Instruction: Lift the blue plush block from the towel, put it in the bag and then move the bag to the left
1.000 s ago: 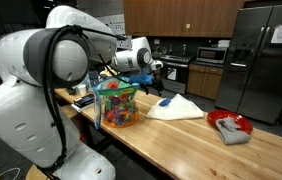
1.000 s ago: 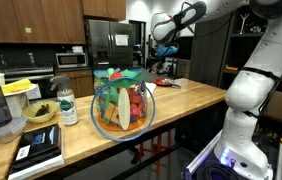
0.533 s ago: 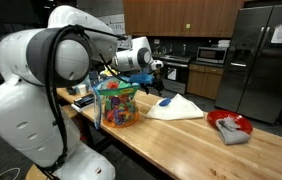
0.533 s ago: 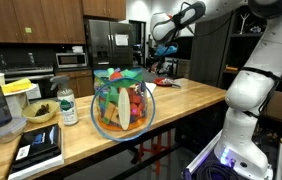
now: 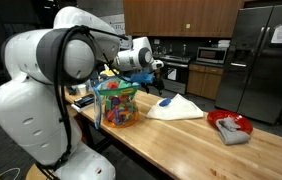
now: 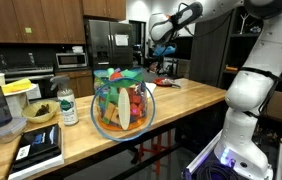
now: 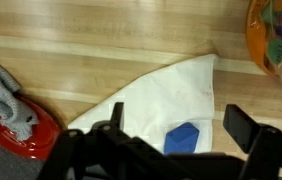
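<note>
**Gripper (image 7: pixel 174 113) open over towel (image 7: pixel 171 90), block not yet grasped**

Gripper jaws are spread wide with nothing held. In an exterior view the gripper (image 5: pixel 157 68) is hung well above the wooden counter (image 5: pixel 181 140), over the towel's bag-side end. The blue plush block (image 7: pixel 182 137) is seen lying on the towel, framed between the two fingers (image 7: pixel 113 118) in the wrist view, so a straight descent looks set up. The bag (image 5: pixel 118 103) is stood upright just beside the towel, mouth up, coloured pieces inside, so a drop from above is allowed. The red bowl (image 5: pixel 225 121) and grey cloth (image 5: pixel 237 133) are kept past the towel's other end, off the likely path. Step judged: approach before grasp.
</note>
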Motion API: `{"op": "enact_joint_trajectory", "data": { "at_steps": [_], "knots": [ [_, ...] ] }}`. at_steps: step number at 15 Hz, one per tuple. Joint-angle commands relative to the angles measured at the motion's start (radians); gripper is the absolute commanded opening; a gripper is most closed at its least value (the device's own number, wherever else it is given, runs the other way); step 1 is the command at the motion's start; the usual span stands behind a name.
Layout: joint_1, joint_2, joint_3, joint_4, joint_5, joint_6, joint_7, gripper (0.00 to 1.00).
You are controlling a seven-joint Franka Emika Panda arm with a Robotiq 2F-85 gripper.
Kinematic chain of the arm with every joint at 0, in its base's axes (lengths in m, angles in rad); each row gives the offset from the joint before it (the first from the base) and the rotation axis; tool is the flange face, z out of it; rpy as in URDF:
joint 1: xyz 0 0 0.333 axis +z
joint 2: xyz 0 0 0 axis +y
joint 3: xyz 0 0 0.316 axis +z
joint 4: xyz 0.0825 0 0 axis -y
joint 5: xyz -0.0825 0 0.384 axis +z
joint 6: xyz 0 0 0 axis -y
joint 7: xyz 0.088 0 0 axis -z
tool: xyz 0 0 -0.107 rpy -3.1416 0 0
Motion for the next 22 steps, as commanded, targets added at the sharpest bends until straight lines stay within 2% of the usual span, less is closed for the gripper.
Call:
{"op": "enact_joint_trajectory", "data": {
  "at_steps": [1,7,8,11,18,22],
  "knots": [
    [0.000,0.106,0.002,0.138,-0.033,0.001,0.070,1.00],
    [0.022,0.274,-0.016,0.365,-0.078,-0.019,0.144,1.00],
    [0.026,0.221,-0.022,0.286,-0.051,0.003,0.120,1.00],
    [0.033,0.272,-0.028,0.344,-0.056,0.002,0.126,1.00],
    [0.036,0.284,-0.030,0.364,-0.062,0.006,0.133,1.00],
    [0.048,0.350,-0.042,0.443,-0.070,0.019,0.139,1.00]
  ]
}}
